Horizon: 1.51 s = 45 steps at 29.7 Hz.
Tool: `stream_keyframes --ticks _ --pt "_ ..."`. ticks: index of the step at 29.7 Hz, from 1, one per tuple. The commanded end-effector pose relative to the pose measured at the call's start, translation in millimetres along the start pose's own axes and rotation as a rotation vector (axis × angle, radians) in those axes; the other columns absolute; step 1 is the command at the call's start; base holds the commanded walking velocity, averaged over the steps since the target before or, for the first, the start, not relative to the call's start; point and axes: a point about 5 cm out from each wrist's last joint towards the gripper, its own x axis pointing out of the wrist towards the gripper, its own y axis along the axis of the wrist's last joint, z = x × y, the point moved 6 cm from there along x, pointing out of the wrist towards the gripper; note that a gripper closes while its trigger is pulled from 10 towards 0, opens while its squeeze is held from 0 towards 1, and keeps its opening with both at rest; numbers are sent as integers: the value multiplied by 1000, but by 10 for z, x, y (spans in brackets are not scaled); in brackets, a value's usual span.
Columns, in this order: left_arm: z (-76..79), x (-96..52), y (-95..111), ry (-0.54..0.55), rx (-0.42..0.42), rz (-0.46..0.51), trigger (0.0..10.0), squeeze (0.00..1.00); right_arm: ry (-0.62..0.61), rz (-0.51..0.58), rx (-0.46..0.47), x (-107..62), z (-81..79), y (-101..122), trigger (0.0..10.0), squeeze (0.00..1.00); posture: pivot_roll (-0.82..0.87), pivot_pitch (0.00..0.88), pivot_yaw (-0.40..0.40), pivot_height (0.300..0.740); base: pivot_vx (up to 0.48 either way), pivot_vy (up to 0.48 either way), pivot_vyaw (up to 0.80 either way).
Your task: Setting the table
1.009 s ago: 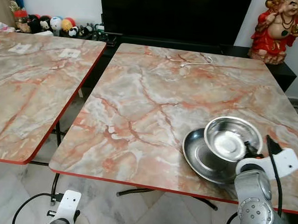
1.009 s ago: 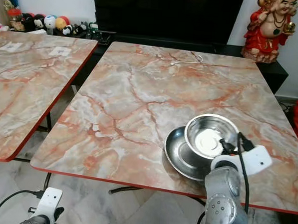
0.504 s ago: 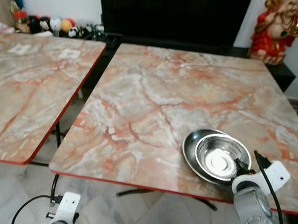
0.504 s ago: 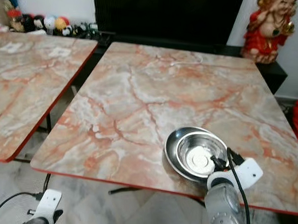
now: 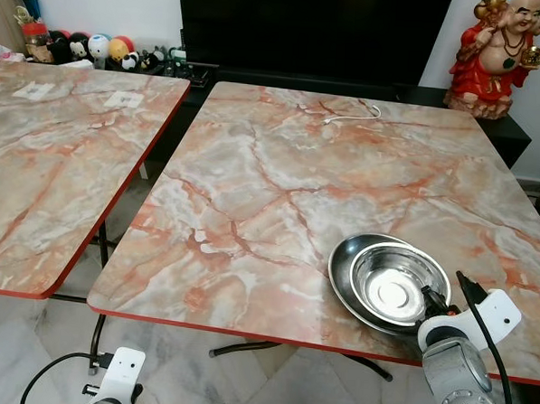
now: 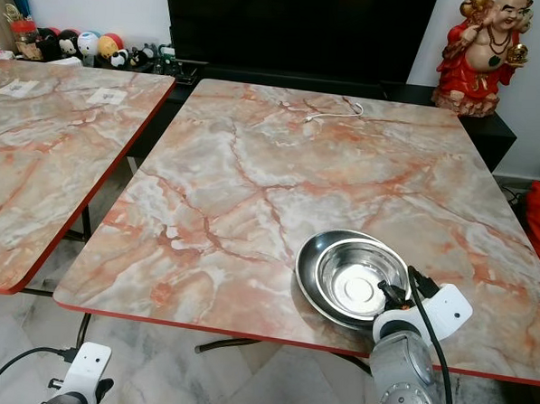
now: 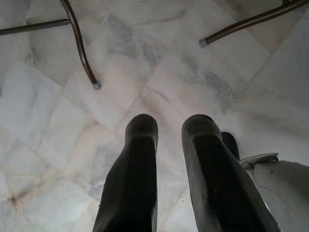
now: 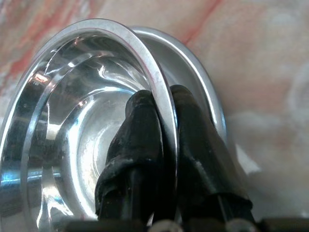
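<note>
The bowl [image 5: 394, 285] sat inside the plate [image 5: 346, 263], near the front right corner of the surface [image 5: 280, 175], and it opened straight up. Both were round steel things, so neither had a long axis, and neither pointed in any direction except upward. The bowl did not sit in the middle of the plate but more toward its front right part, so a wider band of the plate was bare on the far left side. The right end effector [image 8: 163, 140] was at the bowl's right rim, a little toward the robot. Its two fingers were clamped on the rim [image 8: 164, 104], one finger inside the bowl and the other outside, between the bowl wall and the plate. So the bowl lay mostly to the left of this end effector and only slightly farther from the robot, and the fingers pointed along the rim, with the bowl's centre off to their left. The bowl looked level and appeared to rest on the plate, although the exact contact under it was hidden. The left end effector [image 7: 169, 140] hung low beside the robot, above the marble floor [image 7: 145, 63] and below the front edge of the surface, with its fingers a little apart and holding nothing. It was well apart from the bowl, so the right arm was clearly the nearer one. The coming move probably depended on this grip: to let go, the fingers would need to part and draw back toward the robot along their own line.
</note>
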Motion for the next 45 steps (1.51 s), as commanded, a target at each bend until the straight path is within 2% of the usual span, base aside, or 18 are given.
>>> stream_keyframes --ticks 1,12,13,15,16,19,21,22,23,37,40,41,42,43,44,45 --pt "-23 -17 -98 0 24 -33 10000 0 35 -8 67 -8 -147 -56 10000 0 118 0 -37 740 0 0 0" --pt "-17 -17 -100 -2 22 -33 10000 0 39 -19 18 24 -126 -103 10000 0 122 0 -36 740 0 0 0" --pt "-18 -17 -100 -2 22 -33 10000 0 40 -21 18 38 -135 -108 10000 192 124 0 -37 740 0 0 0" --pt "-26 -17 -102 0 20 -35 10000 0 41 -19 17 54 -151 -102 10000 227 124 0 -37 740 0 0 0" --pt "-30 -17 -104 1 19 -37 10000 0 41 -18 15 58 -157 -99 10000 482 124 0 -37 740 0 0 0" --pt "-31 -17 -106 2 19 -38 10000 0 48 -18 2 63 -176 -99 10000 463 124 0 -37 740 0 0 0" --pt "-30 -17 -105 1 20 -38 10000 0 57 -16 -7 65 -204 -100 10000 212 124 0 -36 740 0 0 0" --pt "-31 -17 -104 1 20 -38 10000 0 58 -14 -7 66 -209 -98 10000 212 124 0 -36 740 0 0 0" --pt "-31 -17 -103 1 19 -37 10000 0 57 -9 -6 69 -209 -90 10000 98 124 0 -36 740 0 0 0" --pt "-36 -18 -97 -4 15 -31 10000 0 -15 49 -3 104 -69 34 10000 122 125 0 -35 740 0 0 0" --pt "-22 -17 -93 -6 17 -31 10000 0 3 37 -7 101 -101 5 10000 129 124 0 -33 740 0 0 0" --pt "-18 -16 -92 -6 17 -30 10000 0 6 36 -6 101 -110 1 10000 153 124 0 -33 740 0 0 0" --pt "-11 -15 -89 -7 17 -30 10000 0 11 36 -9 103 -122 -4 10000 263 124 0 -33 740 0 0 0" --pt "-5 -14 -87 -8 18 -29 10000 0 17 36 -11 103 -138 -8 10000 310 124 0 -33 740 0 0 0" --pt "2 -13 -83 -9 19 -28 10000 0 26 35 -12 103 -159 -13 10000 631 124 0 -33 740 0 0 0" --pt "8 -12 -79 -9 19 -27 10000 0 35 35 -11 102 -181 -14 10000 631 124 0 -33 740 0 0 0"
